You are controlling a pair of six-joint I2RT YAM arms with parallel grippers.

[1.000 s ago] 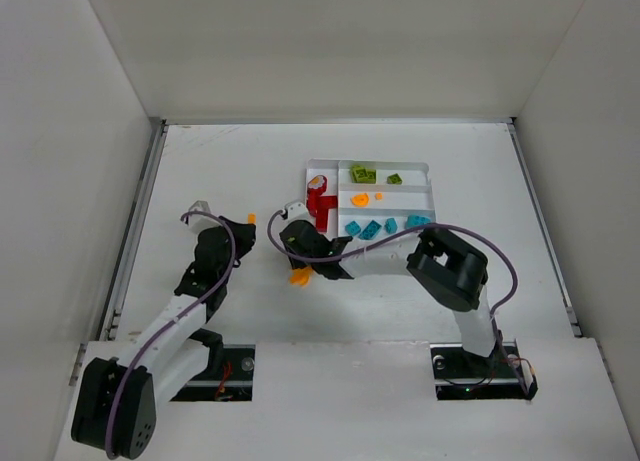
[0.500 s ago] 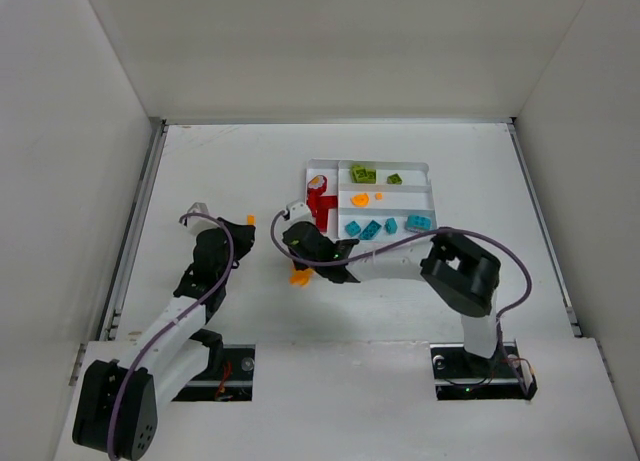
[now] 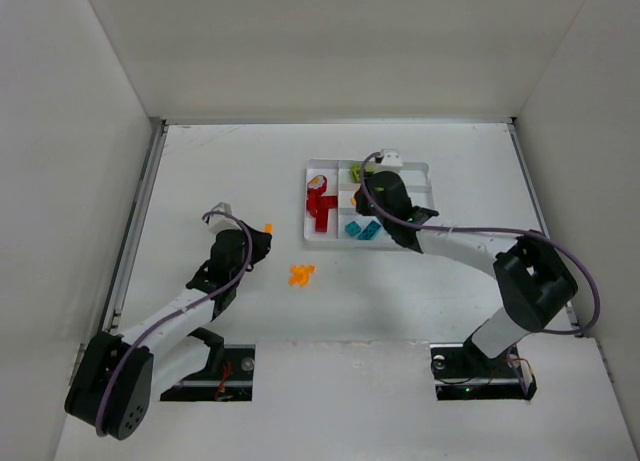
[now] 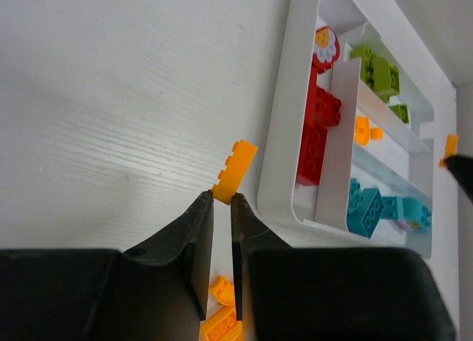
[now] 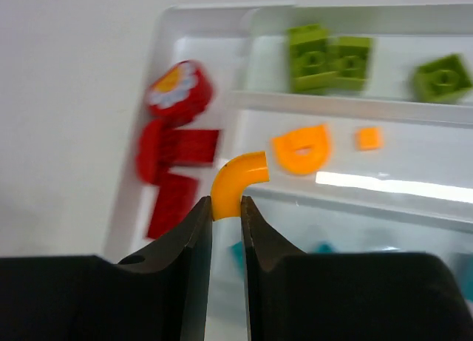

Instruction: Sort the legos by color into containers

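top / left gripper (image 3: 263, 231): pinched on a small orange plastic brick (image 3: 268, 227), left of the tray and outside it
top / right gripper (image 3: 358, 195): over the white rectangular plastic tray (image 3: 306, 216), tips hard to make out here
top / loose orange bricks (image 3: 300, 275): on the white table (image 3: 200, 161), between the arms, near tray's near-left corner
left wrist / left gripper (image 4: 220, 200): pressed on one end of the small orange plastic brick (image 4: 235, 167), rest sticking out past the tips
left wrist / tray fill: red bricks (image 4: 316, 134) in tall narrow section; lime green bricks (image 4: 377, 67) and teal-blue bricks (image 4: 369, 208) in separate long sections
right wrist / right gripper (image 5: 225, 204): clamped on an orange curved plastic piece (image 5: 235, 180), over the divider beside the red section
right wrist / middle long section: half-round orange piece (image 5: 301, 147) and tiny orange square (image 5: 368, 137) lying inside
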